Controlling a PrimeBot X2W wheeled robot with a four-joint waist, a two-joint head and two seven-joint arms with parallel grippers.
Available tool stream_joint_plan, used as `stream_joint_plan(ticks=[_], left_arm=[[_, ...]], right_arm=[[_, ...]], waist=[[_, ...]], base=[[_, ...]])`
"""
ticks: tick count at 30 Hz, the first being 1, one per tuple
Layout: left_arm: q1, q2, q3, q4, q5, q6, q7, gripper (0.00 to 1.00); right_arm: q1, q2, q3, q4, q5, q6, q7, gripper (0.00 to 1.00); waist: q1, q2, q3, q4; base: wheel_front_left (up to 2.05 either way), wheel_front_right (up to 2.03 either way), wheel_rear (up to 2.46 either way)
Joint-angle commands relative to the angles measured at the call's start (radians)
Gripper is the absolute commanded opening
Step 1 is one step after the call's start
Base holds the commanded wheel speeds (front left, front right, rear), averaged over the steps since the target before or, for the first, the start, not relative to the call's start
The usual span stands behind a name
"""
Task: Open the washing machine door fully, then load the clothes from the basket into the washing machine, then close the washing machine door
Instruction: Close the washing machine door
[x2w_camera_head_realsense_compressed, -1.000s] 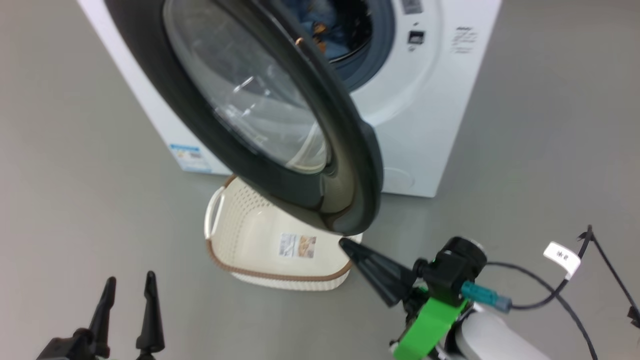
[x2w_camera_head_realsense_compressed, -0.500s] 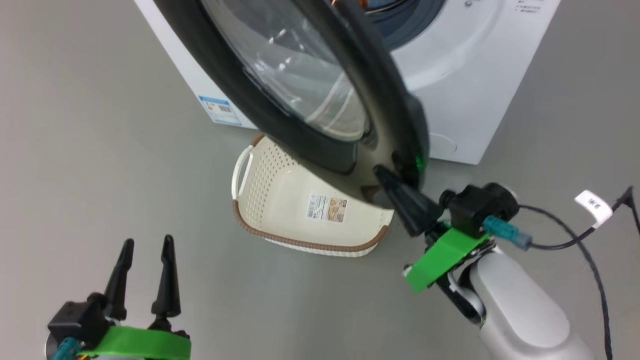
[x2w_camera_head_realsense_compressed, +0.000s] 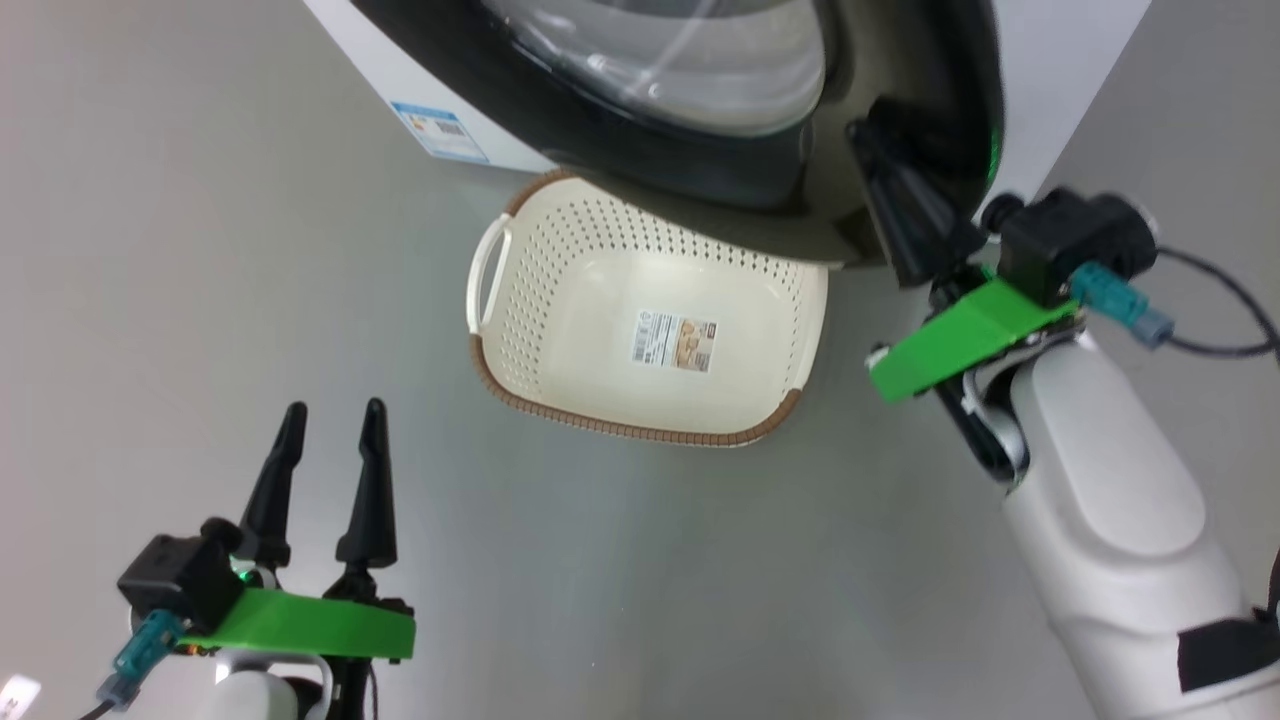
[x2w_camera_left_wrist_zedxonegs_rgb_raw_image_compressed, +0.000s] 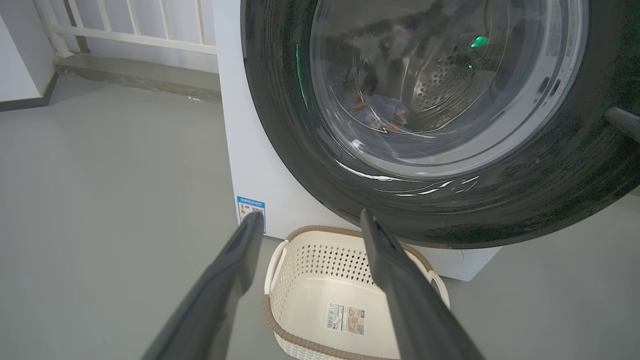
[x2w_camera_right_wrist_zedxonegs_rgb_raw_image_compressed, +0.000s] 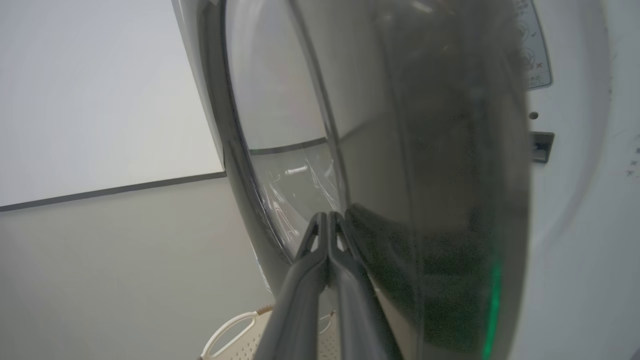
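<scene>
The washing machine door (x2w_camera_head_realsense_compressed: 700, 170), a black ring around bulging glass, stands partly swung in over the white washing machine (x2w_camera_head_realsense_compressed: 1060, 70). My right gripper (x2w_camera_head_realsense_compressed: 868, 140) is shut, its tips pressed on the door's dark outer face, as the right wrist view shows for this gripper (x2w_camera_right_wrist_zedxonegs_rgb_raw_image_compressed: 327, 216) and the door (x2w_camera_right_wrist_zedxonegs_rgb_raw_image_compressed: 450, 210). The basket (x2w_camera_head_realsense_compressed: 520, 300) sits empty on the floor under the door. My left gripper (x2w_camera_head_realsense_compressed: 335, 408) hovers open and empty near the basket's front left. In the left wrist view, blue clothes (x2w_camera_left_wrist_zedxonegs_rgb_raw_image_compressed: 380, 110) show through the door (x2w_camera_left_wrist_zedxonegs_rgb_raw_image_compressed: 280, 130) glass inside the drum.
Grey floor lies all around the machine. A black cable (x2w_camera_head_realsense_compressed: 1225, 300) loops from my right wrist at the right. A blue sticker (x2w_camera_head_realsense_compressed: 440, 130) marks the machine's lower left corner. Behind and left of the machine runs a white railing (x2w_camera_left_wrist_zedxonegs_rgb_raw_image_compressed: 135, 35) above a low step.
The head camera has tilted down and shifted. My shut right gripper has come onto the door's outer face, and the door has swung toward the machine, uncovering the empty basket.
</scene>
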Motion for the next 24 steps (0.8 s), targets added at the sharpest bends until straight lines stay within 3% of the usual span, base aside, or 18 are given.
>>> stream_joint_plan(ticks=[1, 24], left_arm=[[-0.021, 0.02, 0.026, -0.024, -0.01, -0.003, -0.008, 1.0], [-0.115, 0.02, -0.064, -0.053, -0.069, -0.003, -0.008, 1.0]], right_arm=[[-0.027, 0.02, 0.002, -0.018, -0.011, 0.0, -0.005, 0.0], [-0.405, 0.028, -0.25, 0.063, -0.059, 0.0, -0.005, 0.0]], waist=[[0.0, -0.0001, 0.041, 0.007], [0.0, -0.0001, 0.205, 0.0]], base=[[0.0, 0.0, 0.0], [0.0, 0.0, 0.0]])
